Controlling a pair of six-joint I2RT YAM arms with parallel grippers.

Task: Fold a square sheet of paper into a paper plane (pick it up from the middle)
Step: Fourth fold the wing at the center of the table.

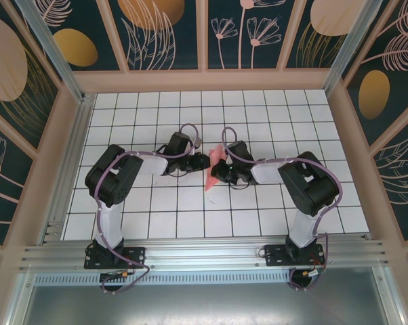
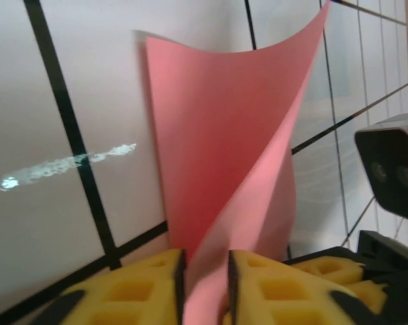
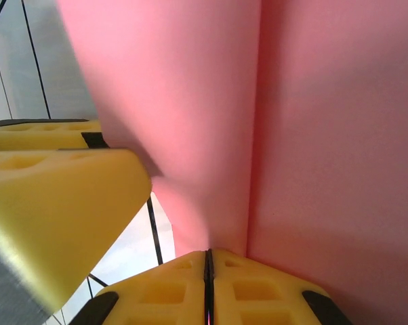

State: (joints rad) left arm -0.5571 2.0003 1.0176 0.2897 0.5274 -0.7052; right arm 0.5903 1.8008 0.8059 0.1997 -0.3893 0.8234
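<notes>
The right gripper (image 3: 208, 263) is pinching the square sheet of paper (image 2: 214, 128), its yellow pads pressed tight together on it, probably to be anchoring the sheet while the other arm works the fold. The left gripper (image 2: 206, 267) is standing with its jaws slightly apart, and the pink sheet is passing loosely through the gap rather than being squeezed, which is looking like a release or a regrip. The paper is standing upright, curling into a half-closed fold between the two claws, near the middle of the white gridded worktop (image 1: 156, 217) and well away from all four edges. Whether its lowest corner is touching the surface I cannot tell. No brand, label or writing is showing on paper, grippers or worktop.
</notes>
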